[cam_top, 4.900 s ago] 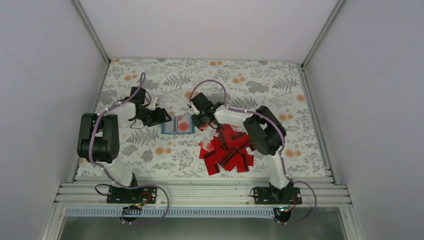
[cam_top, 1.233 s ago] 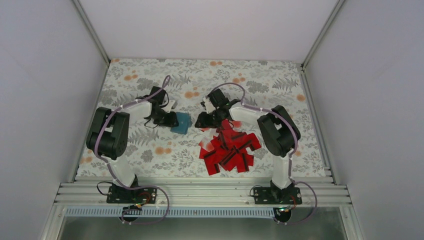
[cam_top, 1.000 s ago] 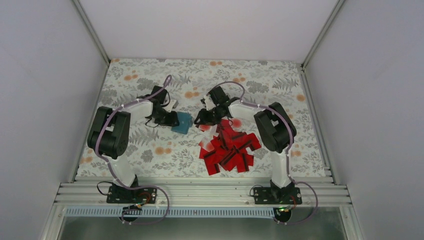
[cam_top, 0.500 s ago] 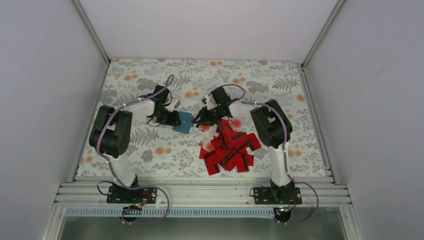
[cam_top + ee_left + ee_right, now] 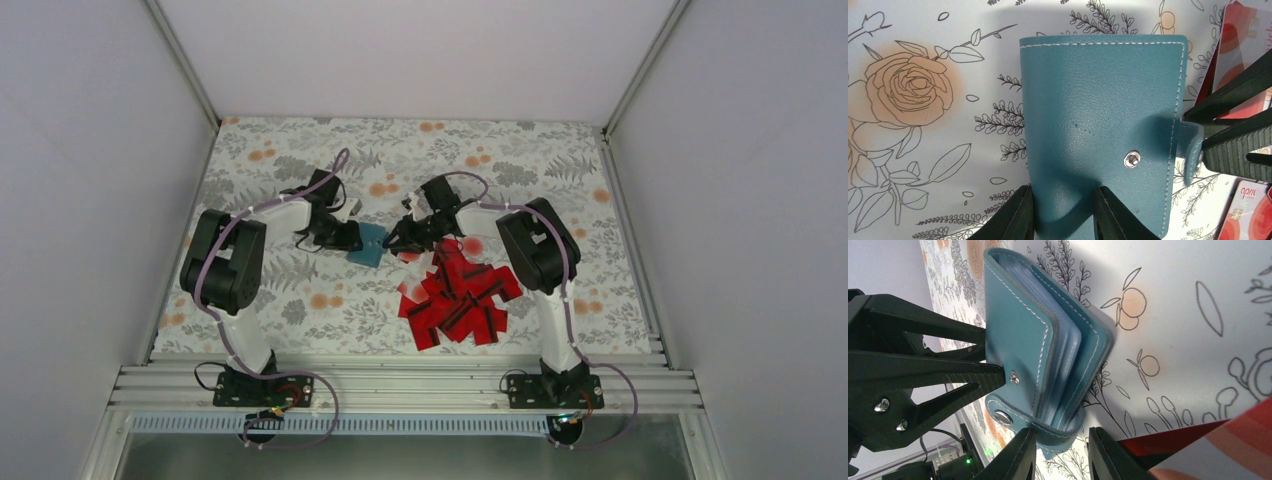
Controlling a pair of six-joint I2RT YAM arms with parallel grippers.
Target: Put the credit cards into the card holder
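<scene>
Closed card holder (image 5: 1098, 115), just left of credit cards (image 5: 455, 295), clamped at one edge by left end effector (image 5: 1063, 200). Right end effector (image 5: 1062, 437) pinches its snap tab (image 5: 1192, 150). Risk: pulling slips the tab or twists holder loose.

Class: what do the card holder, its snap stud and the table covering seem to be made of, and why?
The card holder: teal leather or faux leather, matte; fine grain and pale stitched edges show. Its inner pockets: clear soft plastic, probably, by their bluish translucency. The snap stud: shiny metal, by its glint. The table covering: smooth printed sheet; cloth or vinyl is unclear.
</scene>
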